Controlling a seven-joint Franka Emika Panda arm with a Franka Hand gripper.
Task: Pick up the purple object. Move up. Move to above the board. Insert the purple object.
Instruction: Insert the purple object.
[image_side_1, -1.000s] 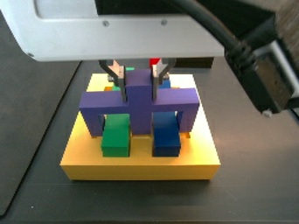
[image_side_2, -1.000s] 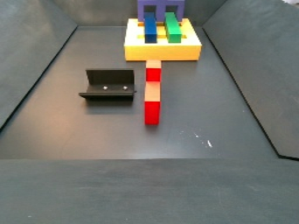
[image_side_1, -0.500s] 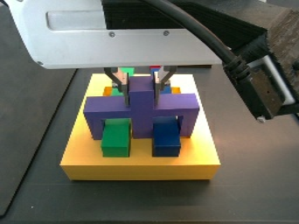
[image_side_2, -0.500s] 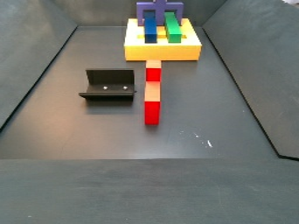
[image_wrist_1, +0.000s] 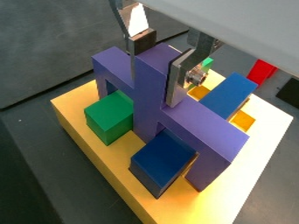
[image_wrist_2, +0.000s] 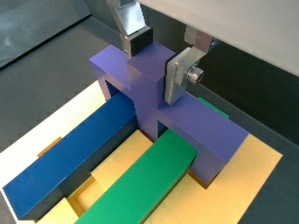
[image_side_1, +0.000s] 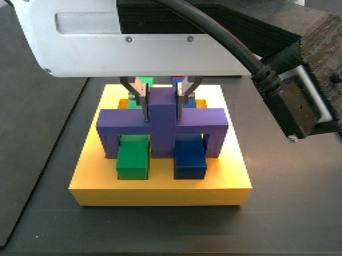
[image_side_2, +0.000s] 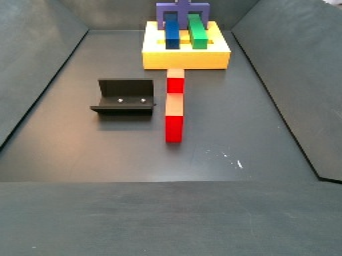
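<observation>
The purple object (image_side_1: 160, 122) sits low on the yellow board (image_side_1: 160, 190), its legs down at the slab and its crossbar spanning a green bar (image_side_1: 134, 155) and a blue bar (image_side_1: 191, 155). My gripper (image_side_1: 162, 98) hangs from the wrist above the board, with one finger on each side of the raised stem. In both wrist views the silver fingers (image_wrist_1: 179, 77) (image_wrist_2: 177, 74) press the stem of the purple object (image_wrist_1: 176, 122) (image_wrist_2: 140, 87). The gripper (image_wrist_1: 160, 72) (image_wrist_2: 158, 70) is shut on it. The purple object (image_side_2: 182, 12) and board (image_side_2: 187, 58) also show at the far end in a side view.
A green bar (image_wrist_2: 146, 179) and a long blue bar (image_wrist_2: 70, 157) lie in the board's slots under the crossbar. A red and peach block (image_side_2: 174, 105) lies on the floor in front of the board. The fixture (image_side_2: 123, 97) stands to its left. Grey walls ring the floor.
The gripper has lowered the purple object onto the board; its legs now sit lower than a second ago. Little has changed in the last half second.
</observation>
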